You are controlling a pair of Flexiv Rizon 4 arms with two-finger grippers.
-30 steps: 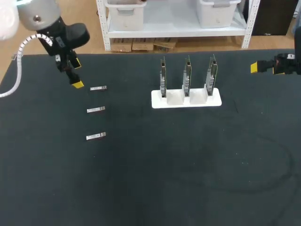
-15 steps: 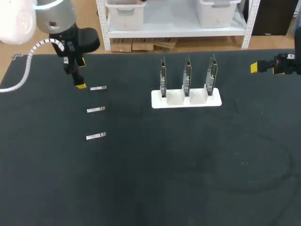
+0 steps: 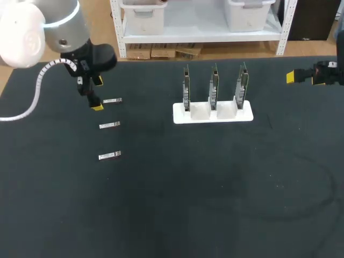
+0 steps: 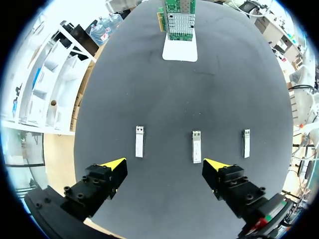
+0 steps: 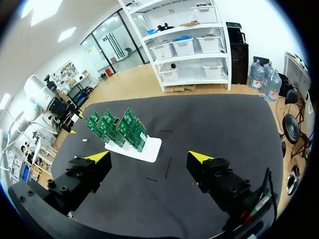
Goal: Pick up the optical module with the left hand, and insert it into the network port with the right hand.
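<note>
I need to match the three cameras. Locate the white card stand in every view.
Head view: the white card stand sits right of the table's middle, towards the far edge.
Left wrist view: far ahead of the left end effector, beyond the row of three optical modules.
Right wrist view: just ahead of the right end effector.
Shared landmark: the green network cards standing upright in it.
</note>
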